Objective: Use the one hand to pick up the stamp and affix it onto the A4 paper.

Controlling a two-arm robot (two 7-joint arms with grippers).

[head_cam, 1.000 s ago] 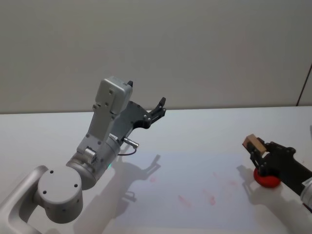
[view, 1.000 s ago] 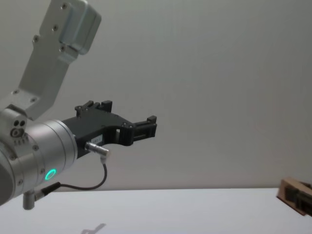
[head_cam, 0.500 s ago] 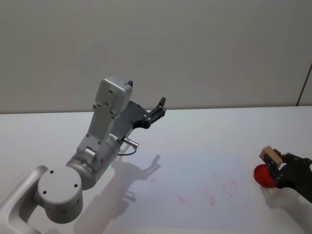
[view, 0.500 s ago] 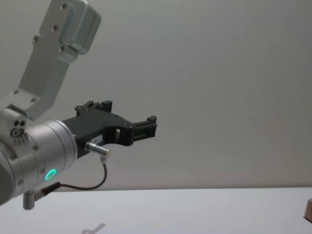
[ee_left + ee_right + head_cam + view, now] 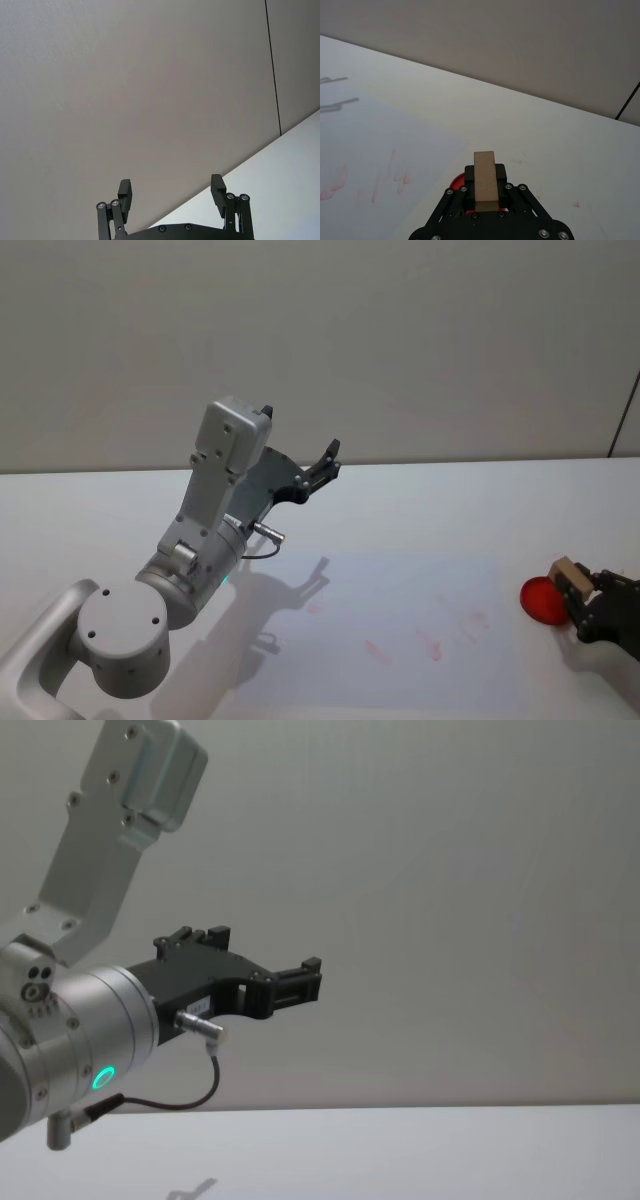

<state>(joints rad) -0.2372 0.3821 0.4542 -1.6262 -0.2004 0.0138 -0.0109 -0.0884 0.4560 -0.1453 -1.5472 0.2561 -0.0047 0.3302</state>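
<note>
Right gripper (image 5: 580, 602) pinches the stamp (image 5: 485, 180) at the table's right edge, beside a red pad (image 5: 541, 600); left gripper (image 5: 172, 192) parked high, fingers spread; next: carry stamp onto the paper (image 5: 400, 625), press flat.

The stamp (image 5: 566, 574) — a small tan wooden block with squared edges — sits clamped upright in the right gripper (image 5: 580, 590), near the table's (image 5: 420, 510) right edge — just beside the A4 paper (image 5: 400, 590).

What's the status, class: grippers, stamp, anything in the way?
Right gripper shut on stamp, beside red pad. Left gripper open, raised, idle. Paper bears red marks; nothing on it.
</note>
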